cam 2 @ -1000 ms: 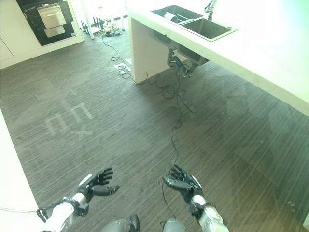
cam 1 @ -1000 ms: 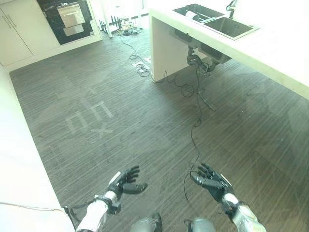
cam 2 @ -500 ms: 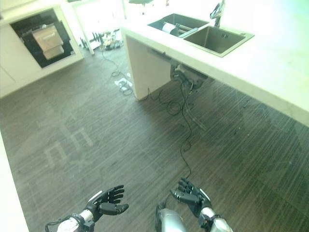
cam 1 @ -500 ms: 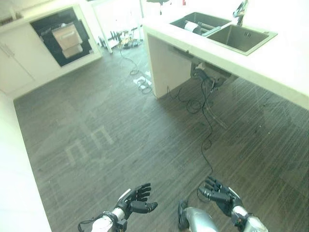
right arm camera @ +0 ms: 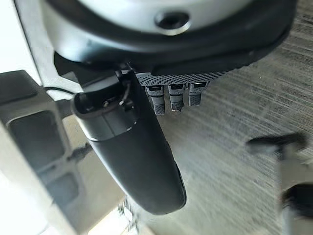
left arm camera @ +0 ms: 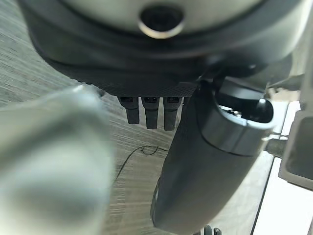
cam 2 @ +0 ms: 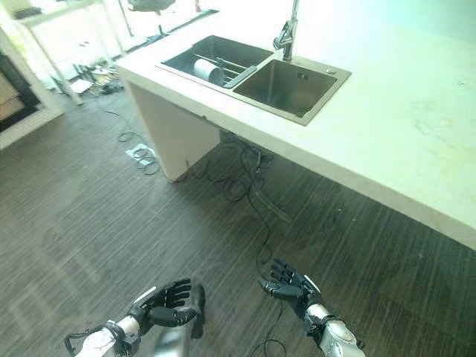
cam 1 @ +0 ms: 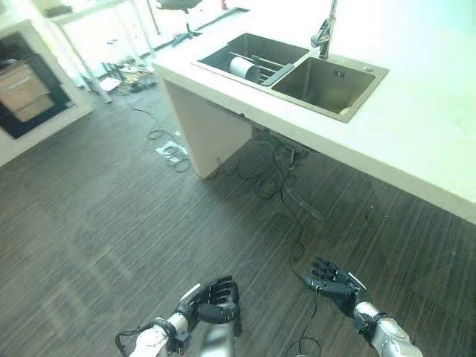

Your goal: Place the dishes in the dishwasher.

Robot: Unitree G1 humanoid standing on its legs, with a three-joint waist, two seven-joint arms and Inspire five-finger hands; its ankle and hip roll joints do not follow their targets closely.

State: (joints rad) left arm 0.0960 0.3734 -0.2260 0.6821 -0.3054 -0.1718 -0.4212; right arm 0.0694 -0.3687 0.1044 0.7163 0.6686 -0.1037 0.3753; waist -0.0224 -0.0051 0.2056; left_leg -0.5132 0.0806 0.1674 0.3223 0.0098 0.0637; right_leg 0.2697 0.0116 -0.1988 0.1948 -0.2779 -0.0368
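Observation:
A white cup lies on its side in a rack in the left basin of the steel double sink point(cam 1: 324, 87), set in a pale counter at the back. The dark dishwasher point(cam 1: 27, 98) shows at the far left, with its front shut and a pale panel showing on it. Both hands hang low over the wooden floor, far from the sink. My left hand point(cam 1: 210, 297) is open with relaxed fingers and holds nothing. My right hand point(cam 1: 332, 279) is open too, fingers spread, empty. In the wrist views, the left hand point(left arm camera: 146, 63) and the right hand point(right arm camera: 166, 44) have floor past their fingers.
A tall tap point(cam 1: 324, 30) stands behind the sink. The pale counter point(cam 1: 416, 141) runs along the right, with pipes and loose cables point(cam 1: 286, 175) under it. More cables point(cam 1: 167, 145) trail across the dark wood floor point(cam 1: 97, 223).
The camera has swung toward the sink, so the counter now sits nearer the middle and the dishwasher has slid to the left edge. Both hands stay open and empty.

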